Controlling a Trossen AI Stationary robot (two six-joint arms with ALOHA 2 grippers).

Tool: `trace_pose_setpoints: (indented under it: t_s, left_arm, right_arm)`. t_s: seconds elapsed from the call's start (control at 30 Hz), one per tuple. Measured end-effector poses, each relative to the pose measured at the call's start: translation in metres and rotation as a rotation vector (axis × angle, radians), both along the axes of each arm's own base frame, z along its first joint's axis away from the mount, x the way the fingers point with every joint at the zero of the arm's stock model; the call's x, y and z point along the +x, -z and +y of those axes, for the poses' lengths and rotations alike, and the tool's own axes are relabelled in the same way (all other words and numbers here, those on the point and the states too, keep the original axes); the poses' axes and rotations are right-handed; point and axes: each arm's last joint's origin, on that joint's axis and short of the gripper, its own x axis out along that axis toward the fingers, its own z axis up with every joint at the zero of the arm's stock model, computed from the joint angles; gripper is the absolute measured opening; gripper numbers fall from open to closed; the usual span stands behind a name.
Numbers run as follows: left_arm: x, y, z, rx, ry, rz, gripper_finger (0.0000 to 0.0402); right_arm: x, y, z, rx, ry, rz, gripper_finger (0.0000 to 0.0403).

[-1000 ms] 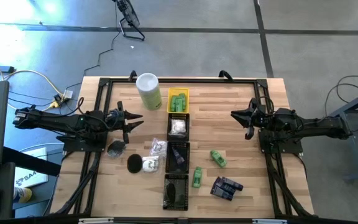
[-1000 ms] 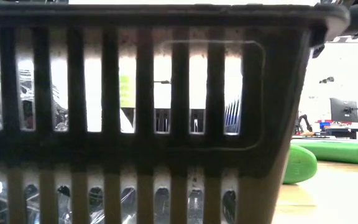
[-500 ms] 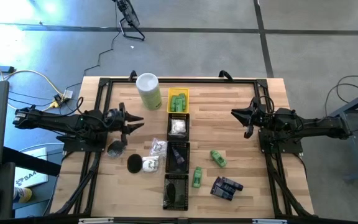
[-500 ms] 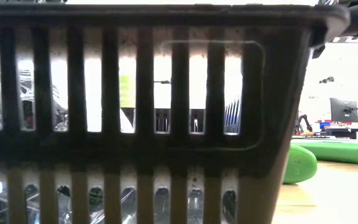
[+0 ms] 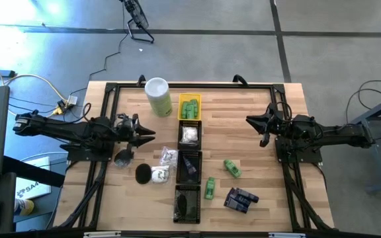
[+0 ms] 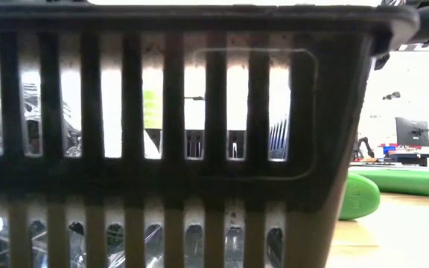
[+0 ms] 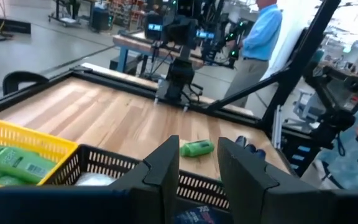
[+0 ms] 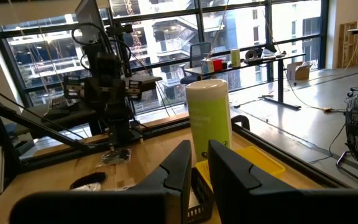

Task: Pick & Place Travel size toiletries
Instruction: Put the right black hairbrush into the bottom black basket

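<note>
Loose toiletries: handling notes, left to right

Left gripper point(image 5: 145, 134): fingers slightly parted, nothing held, above table left of trays; wrapped white pieces point(image 5: 166, 157): light, crinkly, likely slippery, pinch the bulk; black puck point(image 5: 143, 174): stiff, grip across edge; green bottles point(image 5: 210, 188): light, rigid, may roll, clasp mid-body; dark bottles point(image 5: 241, 199): rounded, clasp around the body; right gripper point(image 5: 263, 129): fingers narrowly parted, empty, waiting at right

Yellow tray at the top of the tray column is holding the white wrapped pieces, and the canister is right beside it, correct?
Not quite. The high view shows the yellow tray holding green bottles; the white wrapped pieces sit in the black tray just below it. The canister is indeed beside the yellow tray.
</note>
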Motion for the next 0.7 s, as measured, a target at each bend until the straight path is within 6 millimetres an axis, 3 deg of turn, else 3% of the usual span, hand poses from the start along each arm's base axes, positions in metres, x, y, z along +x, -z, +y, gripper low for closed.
trace_pose_setpoints:
  t_s: [0.33, 0.53, 0.7]
  left_arm:
    - [0.031, 0.014, -0.007, -0.057, 0.019, 0.043, 0.0109]
    - [0.045, 0.012, -0.033, -0.065, 0.086, 0.098, 0.0109]
    - [0.052, 0.005, -0.058, -0.011, 0.017, 0.206, 0.0109]
  right_arm:
    - [0.0, 0.001, 0.0, -0.025, 0.002, 0.015, 0.0046]
    - [0.0, -0.002, 0.0, -0.088, 0.007, 0.005, 0.0046]
    - [0.0, -0.004, 0.0, -0.135, 0.012, 0.002, 0.0046]
